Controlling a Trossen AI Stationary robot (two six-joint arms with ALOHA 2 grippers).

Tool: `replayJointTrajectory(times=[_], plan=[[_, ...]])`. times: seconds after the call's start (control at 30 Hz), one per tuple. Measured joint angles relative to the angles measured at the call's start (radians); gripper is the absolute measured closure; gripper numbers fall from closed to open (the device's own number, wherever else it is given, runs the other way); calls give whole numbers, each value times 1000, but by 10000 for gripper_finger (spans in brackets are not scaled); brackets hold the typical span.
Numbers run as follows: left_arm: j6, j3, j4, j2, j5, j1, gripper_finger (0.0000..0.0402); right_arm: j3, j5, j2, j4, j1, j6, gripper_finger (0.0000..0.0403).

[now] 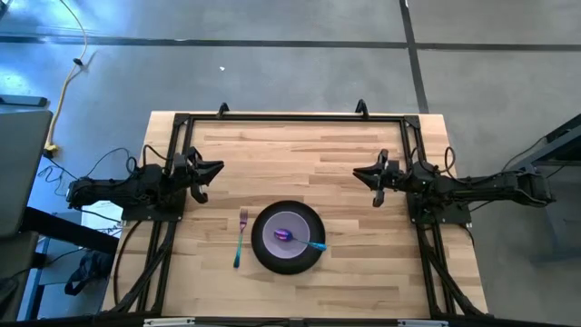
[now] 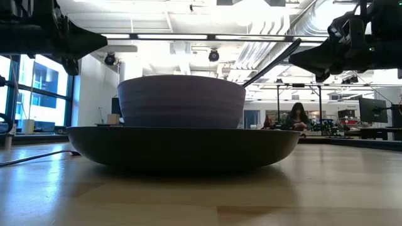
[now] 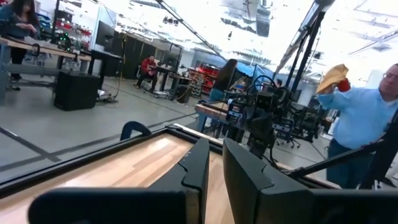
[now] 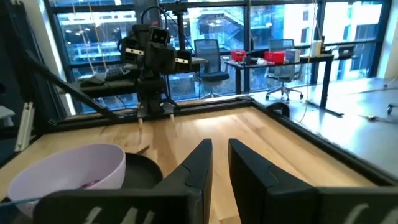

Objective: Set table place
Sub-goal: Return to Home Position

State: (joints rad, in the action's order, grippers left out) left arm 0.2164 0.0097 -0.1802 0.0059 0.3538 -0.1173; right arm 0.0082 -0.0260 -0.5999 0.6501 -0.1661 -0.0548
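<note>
The table place sits on the table, a top of light wood planks with a black metal rail around it. It is near the middle of the long edge that shows at the bottom of the high view.

The left gripper hangs over the table's left side, close to the left rail. Its two dark fingers are almost together, with just a thin gap. It holds nothing.

The fork is thin, purple at the prongs and teal at the handle. It lies flat on the wood just beside the plate's left side.

The plate is round, black and smooth. The bowl stands in its middle, round and pale purple. The spoon rests in the bowl, and its teal handle leans out over the right rim.

The right gripper hangs over the table's right side. Its fingers are almost together too, and it holds nothing.
</note>
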Motion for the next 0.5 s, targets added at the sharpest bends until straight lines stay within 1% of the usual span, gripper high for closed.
replayJointTrajectory(times=[0.1, 0.23, 0.5], plan=[[12, 0, 0, 0, 0, 0, 364, 0, -12, 1, 37, 0, 33, 359], [22, 0, 0, 0, 0, 0, 364, 0, -18, 37, 62, -1, 63, 359], [42, 0, 4, 0, -2, 0, 364, 0, -17, 200, -38, -1, 78, 359]])
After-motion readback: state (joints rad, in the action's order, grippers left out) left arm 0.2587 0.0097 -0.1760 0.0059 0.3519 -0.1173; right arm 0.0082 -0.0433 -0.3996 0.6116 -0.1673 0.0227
